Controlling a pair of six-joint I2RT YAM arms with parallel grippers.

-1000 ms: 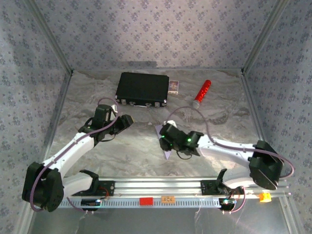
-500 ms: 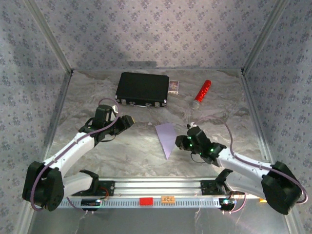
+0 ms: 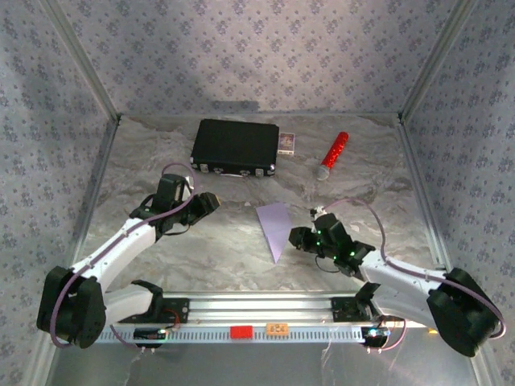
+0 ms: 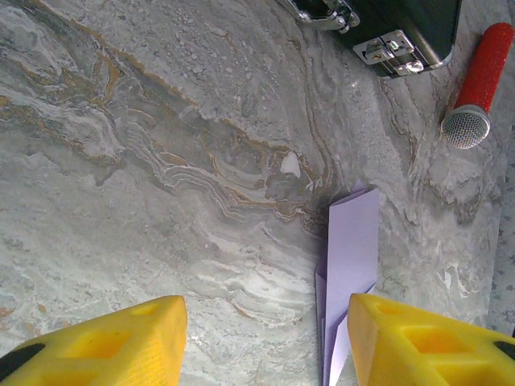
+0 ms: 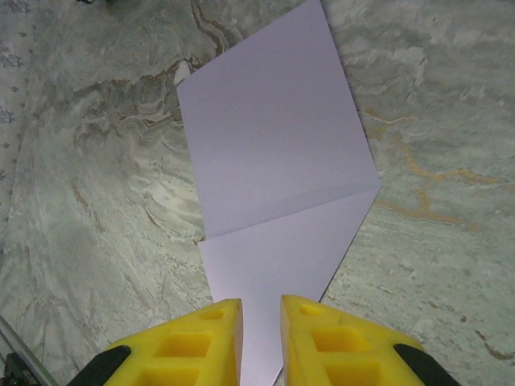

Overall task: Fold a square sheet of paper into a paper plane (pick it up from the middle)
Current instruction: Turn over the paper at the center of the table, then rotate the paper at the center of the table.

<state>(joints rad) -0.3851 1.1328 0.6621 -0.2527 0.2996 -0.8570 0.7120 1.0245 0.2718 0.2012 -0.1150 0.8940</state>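
The paper plane was found lying flat on the marbled table, about midway between the two arms and well apart from the black case at the far side. In the right wrist view it was seen as a pale lilac folded shape with one crease across it, its narrow end directed at the camera. The left gripper was held partly open, with nothing between its fingers, beside the paper's long edge. The right gripper was drawn almost together, a slim slit being left between the fingers over the narrow end; whether the paper was pinched could not be told. The plane was judged very light, thin and limp, easily creased or slid across the smooth surface. A hold was judged best taken at the layered middle fold, where stiffness would be greatest, and not at a single loose edge
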